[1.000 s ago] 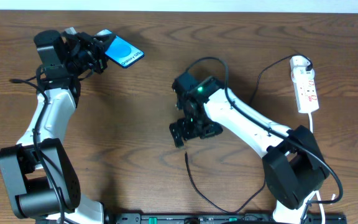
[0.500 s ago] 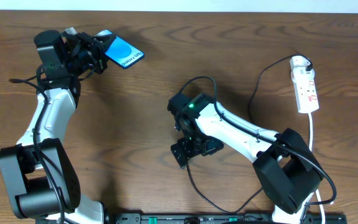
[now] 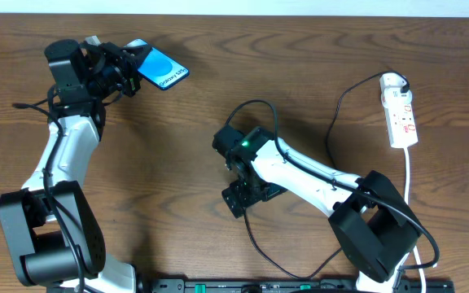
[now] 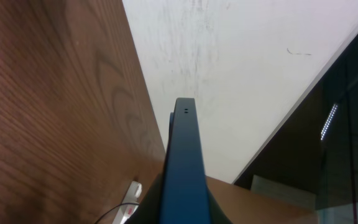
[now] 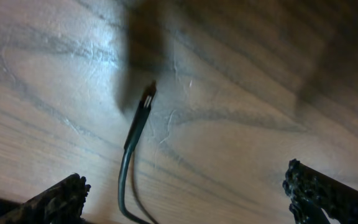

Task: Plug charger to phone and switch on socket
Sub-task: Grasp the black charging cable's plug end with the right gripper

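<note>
My left gripper [image 3: 127, 68] is shut on the phone [image 3: 163, 67], holding it lifted at the far left of the table with its blue screen up. In the left wrist view the phone [image 4: 182, 168] shows edge-on between the jaws. The charger [image 3: 256, 246] is a thin black cable on the wood, and its free end lies under my right gripper [image 3: 247, 195]. Seen from the right wrist, the small plug [image 5: 148, 94] lies flat on the wood. My right gripper [image 5: 194, 198] is open above it, with the cable [image 5: 129, 149] passing between the fingertips [image 5: 61, 198]. The white socket [image 3: 400, 110] lies at the far right.
The socket's white cord [image 3: 410, 175] runs down the right edge of the table. A thin black cable [image 3: 342, 102] leads away from the socket's top end. The socket [image 4: 129, 208] also shows low in the left wrist view. A pale wall [image 4: 241, 68] lies beyond the table's far edge.
My right arm has swung left and toward the front, bringing its open gripper over the charger's free end. The left arm and the phone have not moved.
</note>
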